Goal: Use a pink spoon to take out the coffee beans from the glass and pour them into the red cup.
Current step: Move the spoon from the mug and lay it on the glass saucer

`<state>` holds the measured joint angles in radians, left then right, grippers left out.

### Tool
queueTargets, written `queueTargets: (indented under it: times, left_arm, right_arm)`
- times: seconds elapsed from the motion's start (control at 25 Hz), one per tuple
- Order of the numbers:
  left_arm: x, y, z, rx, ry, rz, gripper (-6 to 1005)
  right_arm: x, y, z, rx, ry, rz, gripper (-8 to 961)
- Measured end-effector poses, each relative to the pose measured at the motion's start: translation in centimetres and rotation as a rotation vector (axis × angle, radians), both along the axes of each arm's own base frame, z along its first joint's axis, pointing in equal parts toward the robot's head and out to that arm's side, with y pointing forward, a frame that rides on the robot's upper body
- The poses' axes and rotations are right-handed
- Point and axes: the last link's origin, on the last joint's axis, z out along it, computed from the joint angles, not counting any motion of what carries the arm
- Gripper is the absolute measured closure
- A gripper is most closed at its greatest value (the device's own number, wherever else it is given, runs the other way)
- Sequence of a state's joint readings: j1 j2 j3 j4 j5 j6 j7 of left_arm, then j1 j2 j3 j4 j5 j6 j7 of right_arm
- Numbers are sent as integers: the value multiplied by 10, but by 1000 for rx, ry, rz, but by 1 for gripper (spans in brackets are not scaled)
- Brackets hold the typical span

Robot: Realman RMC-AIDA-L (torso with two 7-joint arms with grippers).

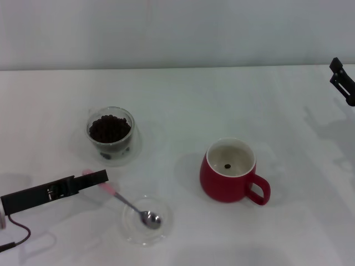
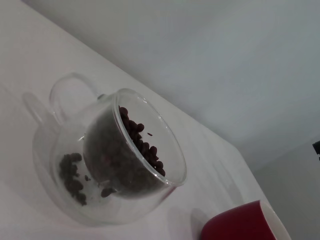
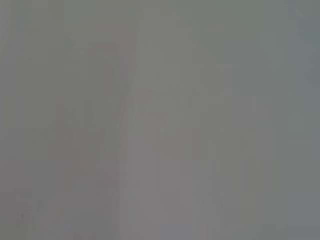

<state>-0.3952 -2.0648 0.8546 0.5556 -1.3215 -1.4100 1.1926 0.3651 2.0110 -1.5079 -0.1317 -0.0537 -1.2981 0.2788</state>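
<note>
The left end effector (image 1: 95,178) hovers low over the white counter (image 1: 183,100), its black tip lying right over the pale pink handle of the small pink spoon (image 1: 130,206). From where I stand I cannot tell whether its fingers are spread or closed on the handle; they overlap it in the head view, and the left wrist view does not show them at all.

The spoon lies slanted, its shiny metal bowl resting in a flat shallow clear round dish (image 1: 145,220) near the front edge of the counter, and the handle juts up and out toward the arm. Whether the handle is raised because the left end effector is holding it, I cannot tell.

The short clear round glass (image 1: 111,134) stands just behind the end effector, still well filled with dark brown coffee beans (image 1: 110,127). In the left wrist view the beans sit in an inner bowl within the thick outer wall. The squat dark red cup (image 1: 230,172) stands well apart to the right, upright, its loop handle turned toward the front right. Its white inside holds only one dark speck, probably a single bean, but with the spoon being put back in the dish I judge the scooping is done.

The right end effector (image 1: 343,80) shows only at the far right edge, clear of everything, seemingly parked; its fingers cannot be made out.
</note>
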Motion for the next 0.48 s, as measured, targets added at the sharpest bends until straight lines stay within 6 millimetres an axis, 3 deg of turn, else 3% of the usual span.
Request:
queueTargets:
  times: [0.48]
  left_arm:
    - [-7, -1, 6, 33, 4, 15, 863]
  right_arm:
    - [1, 0, 0, -1, 0, -3, 78]
